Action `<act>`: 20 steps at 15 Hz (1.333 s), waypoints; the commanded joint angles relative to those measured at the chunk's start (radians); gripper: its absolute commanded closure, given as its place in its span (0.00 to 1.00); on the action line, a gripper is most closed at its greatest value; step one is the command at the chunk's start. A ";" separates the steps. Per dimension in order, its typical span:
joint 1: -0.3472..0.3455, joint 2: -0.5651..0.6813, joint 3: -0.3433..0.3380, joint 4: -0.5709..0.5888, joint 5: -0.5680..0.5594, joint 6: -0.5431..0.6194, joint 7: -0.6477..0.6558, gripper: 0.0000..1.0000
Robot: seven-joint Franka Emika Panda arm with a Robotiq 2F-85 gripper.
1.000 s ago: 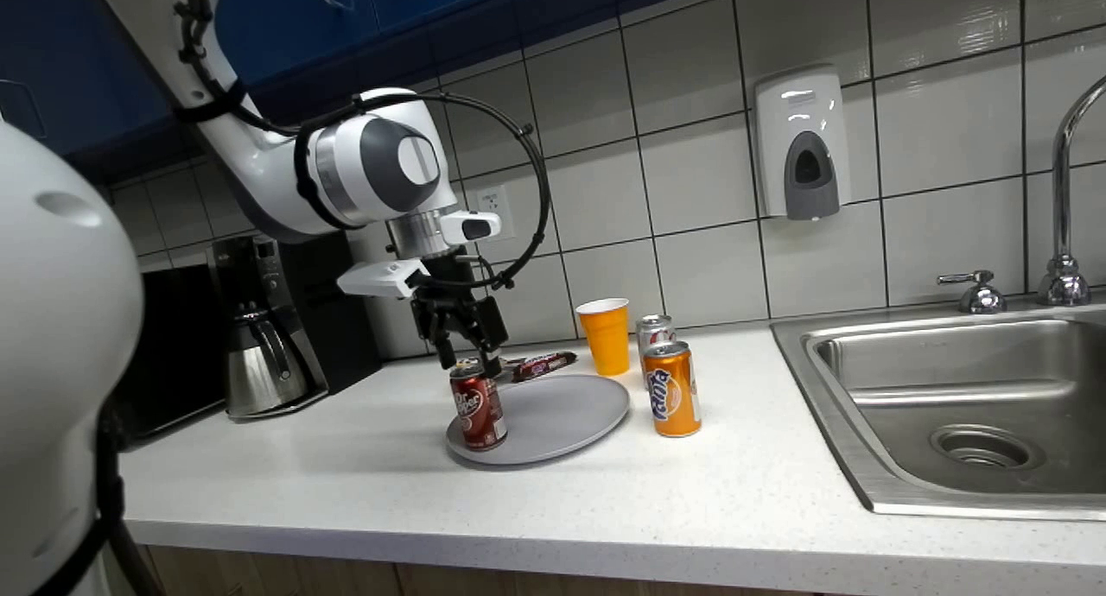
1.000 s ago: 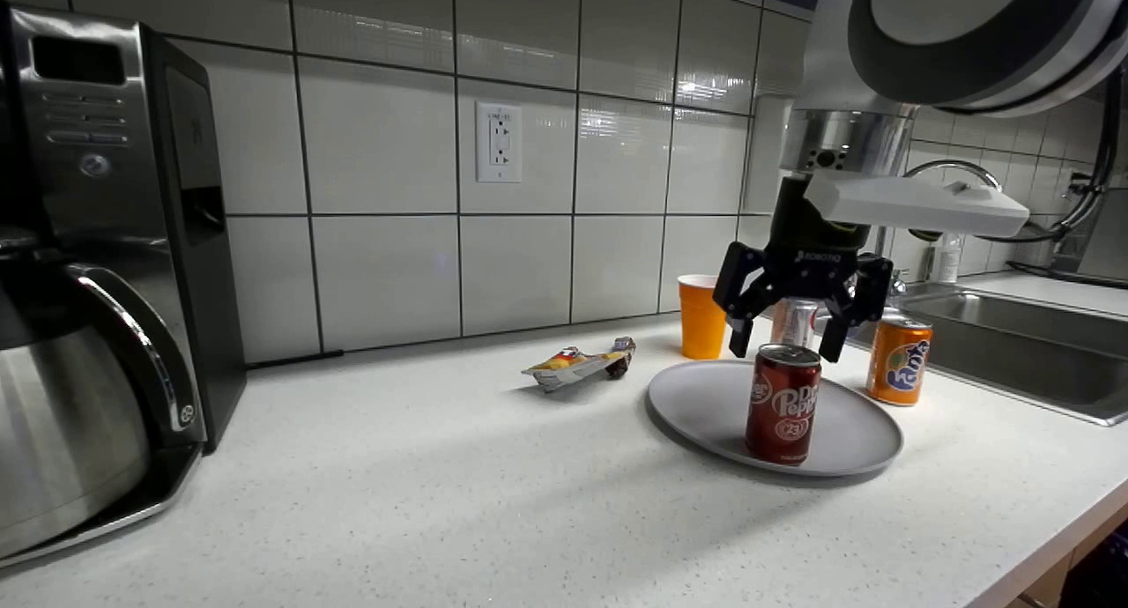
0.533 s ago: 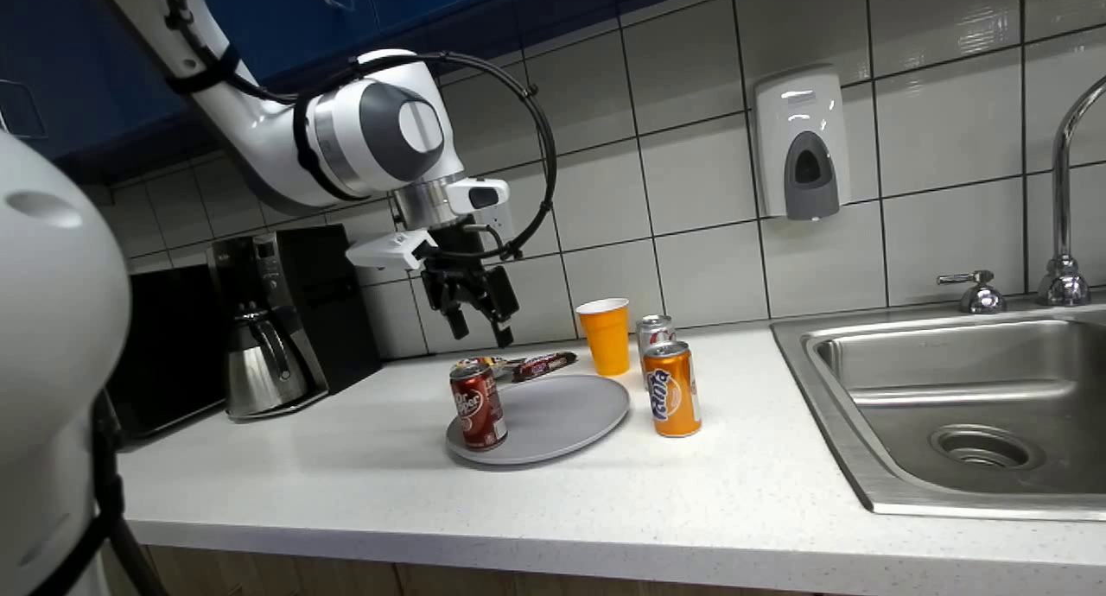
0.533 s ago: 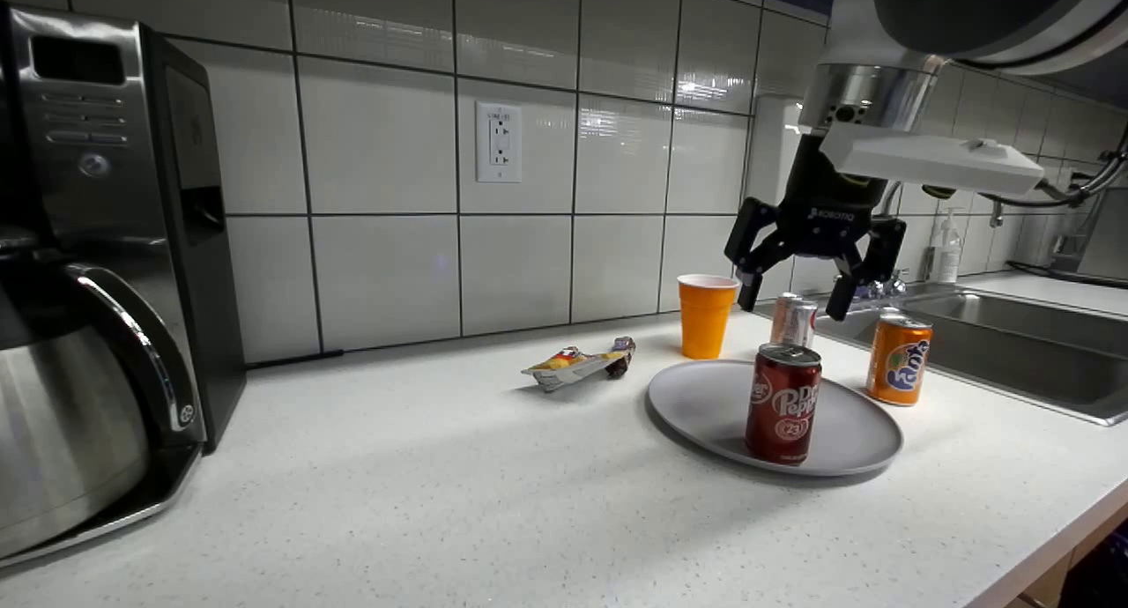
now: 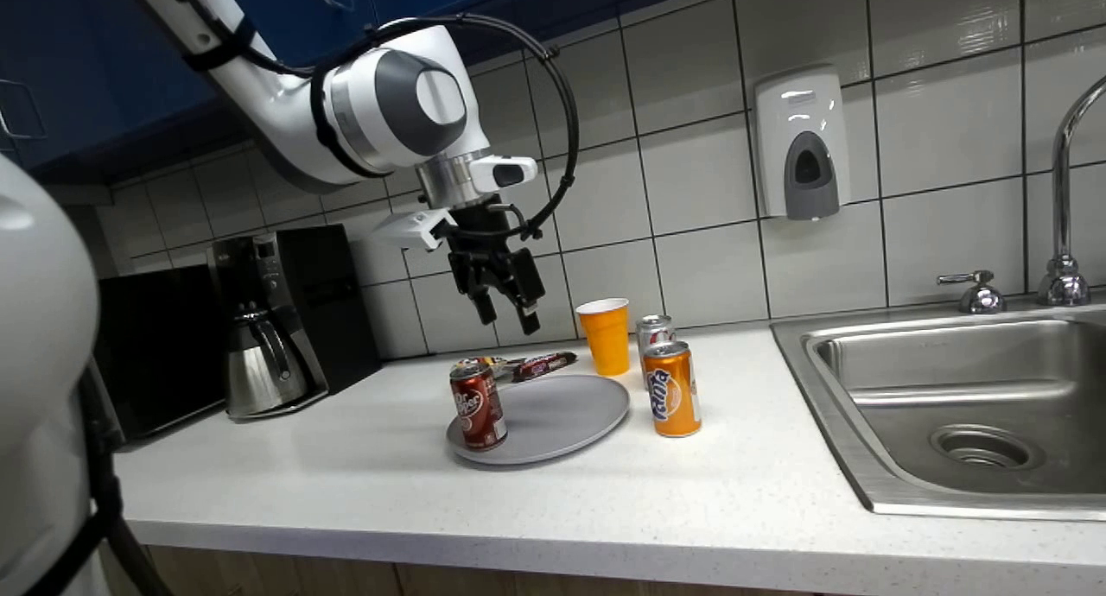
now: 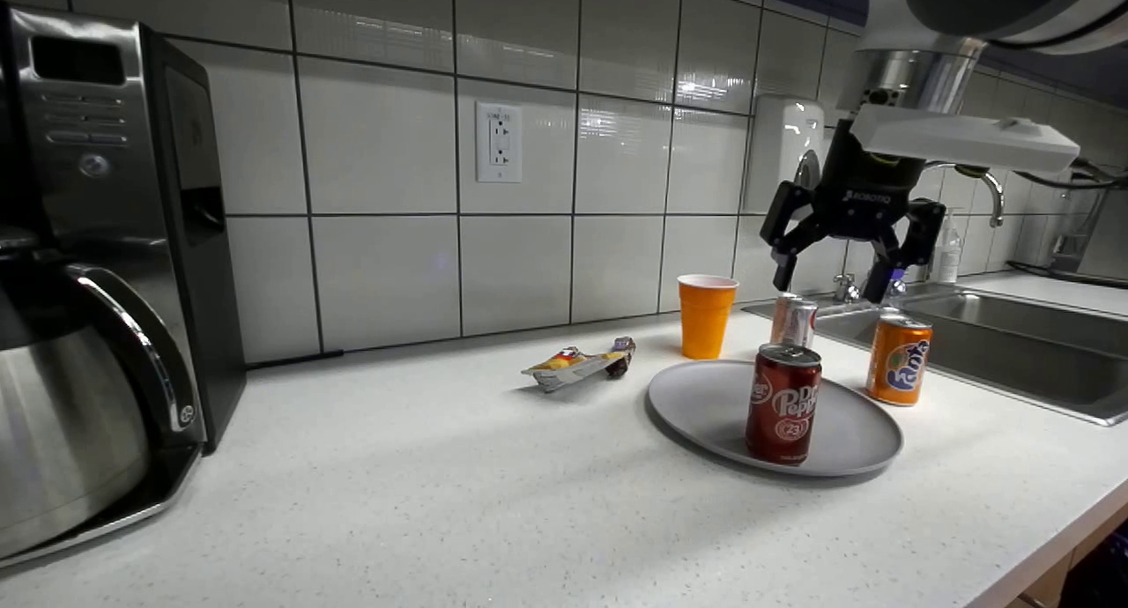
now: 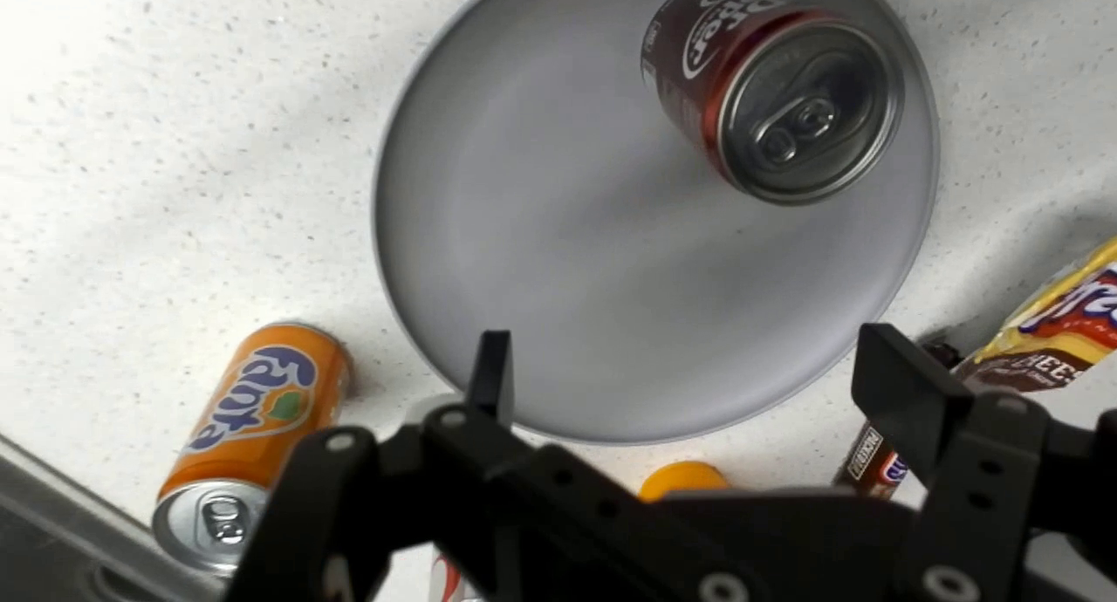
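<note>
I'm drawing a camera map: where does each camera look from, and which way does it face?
An exterior view: seems to sit in front of the counter, facing the tiled wall; much of the arm and the gripper show.
An exterior view: sits near the coffee maker, looking slantwise over the counter to the sink; the arm's end and gripper show.
Wrist view: rides on the arm, looking down at the plate; only the open gripper shows.
Both exterior views share the Dr Pepper can, Fanta can and orange cup.
</note>
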 commanded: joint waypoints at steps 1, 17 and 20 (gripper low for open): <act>-0.052 -0.057 -0.004 -0.014 -0.021 -0.050 0.036 0.00; -0.211 -0.025 -0.059 0.002 -0.102 -0.099 0.140 0.00; -0.218 0.005 -0.071 0.029 -0.106 -0.093 0.136 0.00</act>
